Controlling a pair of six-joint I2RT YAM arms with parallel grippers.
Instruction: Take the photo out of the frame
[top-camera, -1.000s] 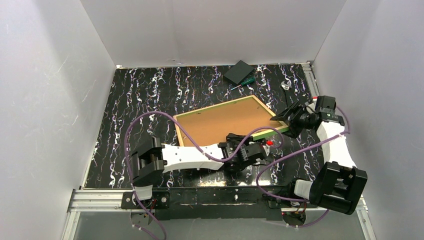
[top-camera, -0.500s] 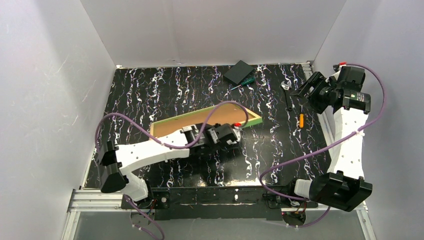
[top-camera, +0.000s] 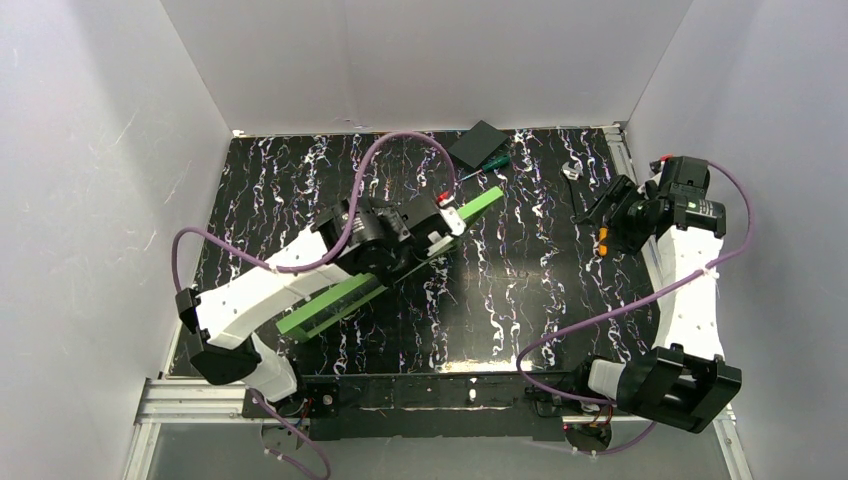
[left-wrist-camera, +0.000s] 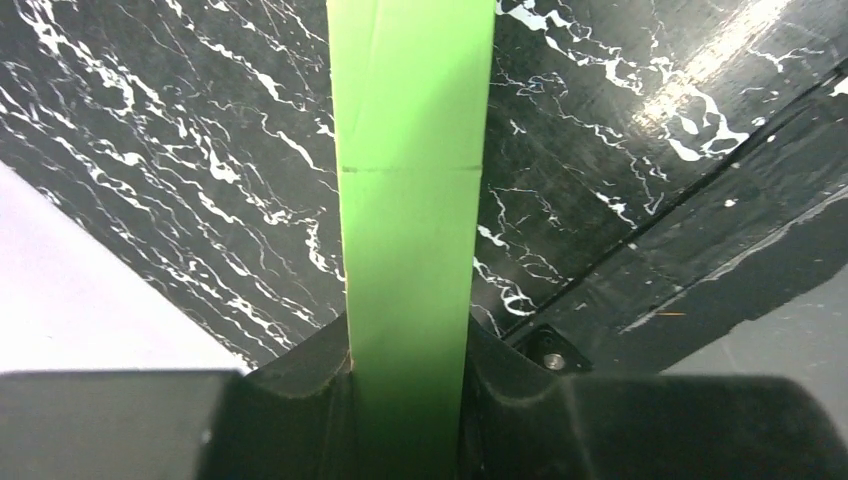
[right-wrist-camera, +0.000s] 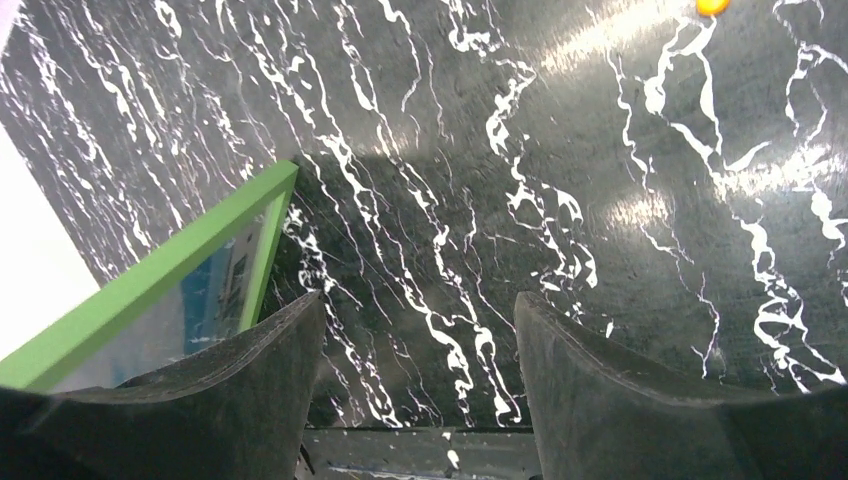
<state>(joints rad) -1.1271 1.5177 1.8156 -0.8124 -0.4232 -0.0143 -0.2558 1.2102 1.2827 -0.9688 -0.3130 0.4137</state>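
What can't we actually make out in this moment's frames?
- Photo: top view sees the frame edge-on; right wrist shows only a blurred sliver through the glass.
- Frame's rear: faces away in every view.
- Left tool: left wrist, frame edge fills the gap, contact faces hidden.
- Orange object: cut by right wrist's top edge; too small from above.

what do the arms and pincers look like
The left arm and right arm are white shells with black joint blocks, and a purple cable loops along each. The left pincer and right pincer each have two broad matte black fingers.
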